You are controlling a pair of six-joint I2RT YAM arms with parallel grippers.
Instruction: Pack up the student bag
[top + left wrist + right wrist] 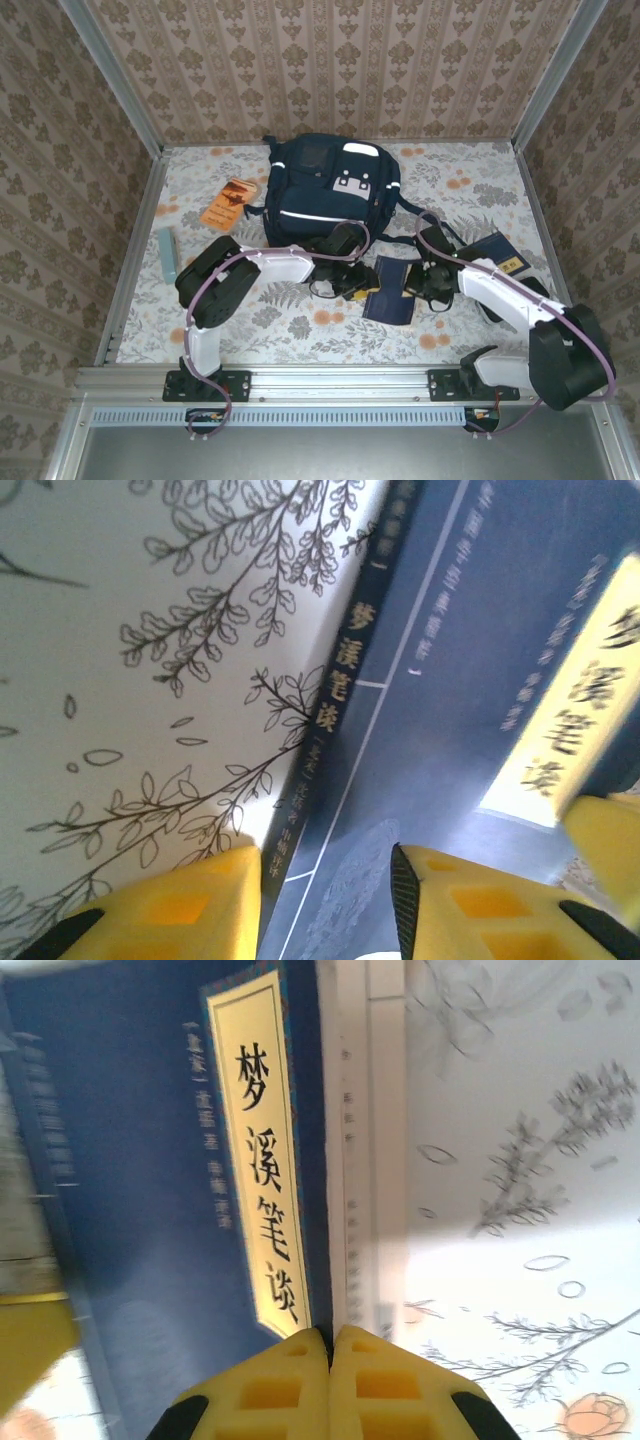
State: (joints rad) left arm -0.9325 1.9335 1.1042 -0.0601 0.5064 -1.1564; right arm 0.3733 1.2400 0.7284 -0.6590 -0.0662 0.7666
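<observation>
The student bag [325, 185], navy with white stripes, lies at the back centre of the table. A flat navy book [393, 292] with a yellow title label lies in front of it, between my two grippers. My left gripper [350, 283] is at the book's left side. In its wrist view the yellow fingers [170, 905] stand apart, and the left gripper [325, 900] is open over the lettered spine of the book [460, 680]. My right gripper [428, 285] is at the book's right side. The right gripper [330, 1338] is shut, with the thin edge of the book's cover [150, 1210] running in between its tips.
A second navy book [497, 255] lies to the right, partly under my right arm. An orange booklet [228, 202] and a teal flat object [167, 255] lie at the left. The floral tablecloth [300, 330] is bare near the front edge. Patterned walls enclose three sides.
</observation>
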